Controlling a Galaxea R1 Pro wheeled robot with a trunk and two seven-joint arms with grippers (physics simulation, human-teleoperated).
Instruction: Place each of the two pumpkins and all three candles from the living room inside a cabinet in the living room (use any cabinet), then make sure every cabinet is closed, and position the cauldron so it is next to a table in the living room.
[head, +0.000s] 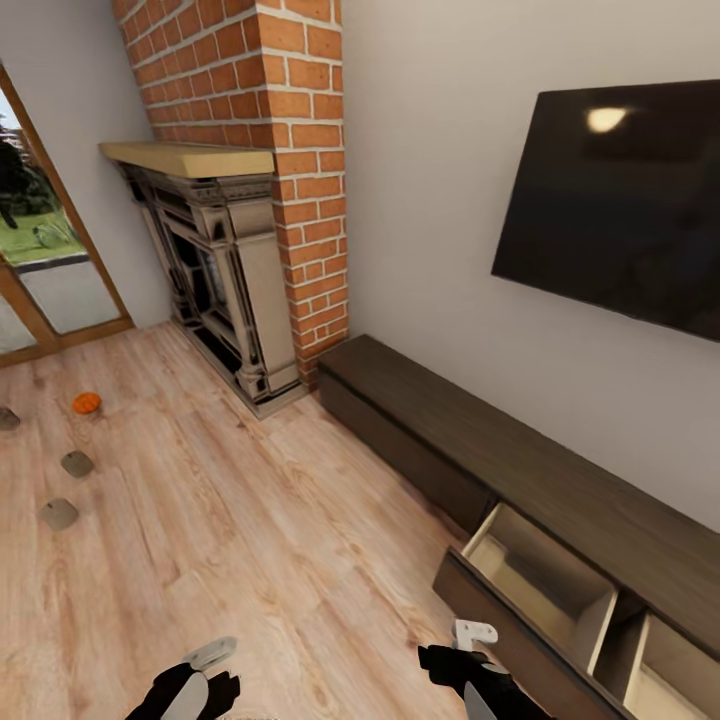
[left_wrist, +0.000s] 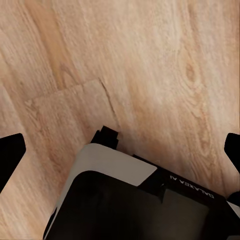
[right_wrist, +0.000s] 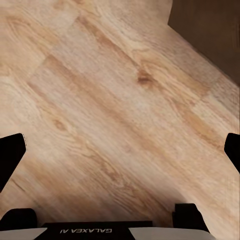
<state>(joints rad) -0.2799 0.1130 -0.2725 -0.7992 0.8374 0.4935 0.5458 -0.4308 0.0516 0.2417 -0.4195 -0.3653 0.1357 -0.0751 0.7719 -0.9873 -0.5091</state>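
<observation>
One orange pumpkin lies on the wood floor at the far left. Near it sit three grey-tan candles, the last cut by the frame edge. The long dark cabinet runs along the wall under the TV, with a pale-lined drawer pulled out and a second open one beside it. Both drawers look empty. My left gripper and right gripper hang low over bare floor, both open and holding nothing. The cauldron and the table are out of view.
An ornate fireplace under a brick chimney stands left of the cabinet. A black TV hangs on the wall. A glass door is at the far left. Wood floor stretches between me and the pumpkin.
</observation>
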